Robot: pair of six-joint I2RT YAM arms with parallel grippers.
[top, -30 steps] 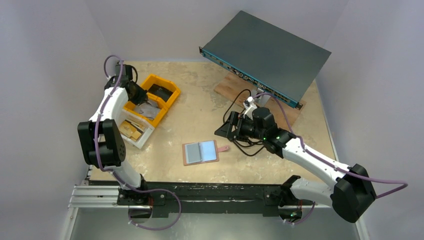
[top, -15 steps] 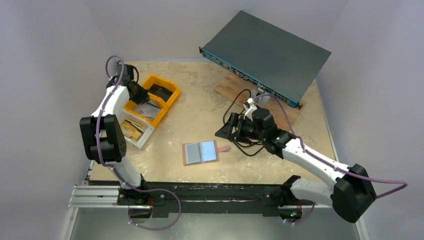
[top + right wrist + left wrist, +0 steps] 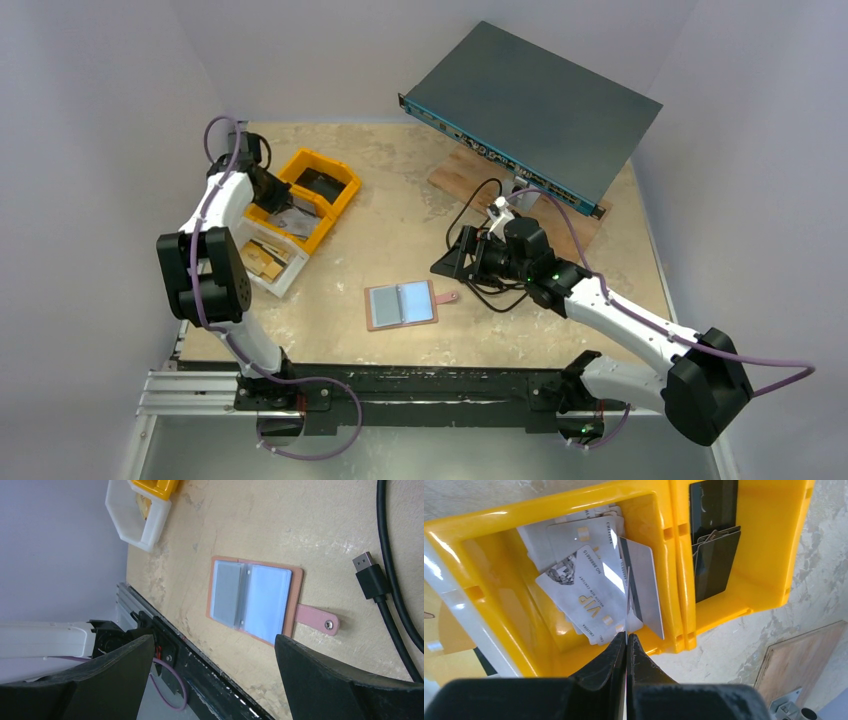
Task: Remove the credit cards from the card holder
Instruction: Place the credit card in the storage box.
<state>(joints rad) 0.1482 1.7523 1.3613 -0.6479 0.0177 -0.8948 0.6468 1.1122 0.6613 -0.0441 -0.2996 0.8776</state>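
Observation:
The card holder [image 3: 400, 304] lies open on the table, its pale blue-grey inside up and its snap strap to the right; it also shows in the right wrist view [image 3: 252, 600]. My left gripper [image 3: 272, 190] hangs over the yellow bin [image 3: 340, 180], shut on a pale credit card [image 3: 627, 600] seen edge-on between the fingertips [image 3: 626, 637]. Several pale credit cards [image 3: 584, 590] lie in the bin's near compartment and dark ones [image 3: 714, 545] in the other. My right gripper [image 3: 448, 262] is open and empty, right of the holder, which shows between its jaws [image 3: 214, 642].
A white bin [image 3: 268, 262] with tan items sits beside the yellow bin. A grey network switch [image 3: 530, 110] rests on a wooden board [image 3: 470, 170] at the back right. A black USB cable [image 3: 372, 580] lies just right of the holder's strap.
My left arm has shifted slightly left over the yellow bin with the card in its jaws. The right arm and the card holder have not moved.

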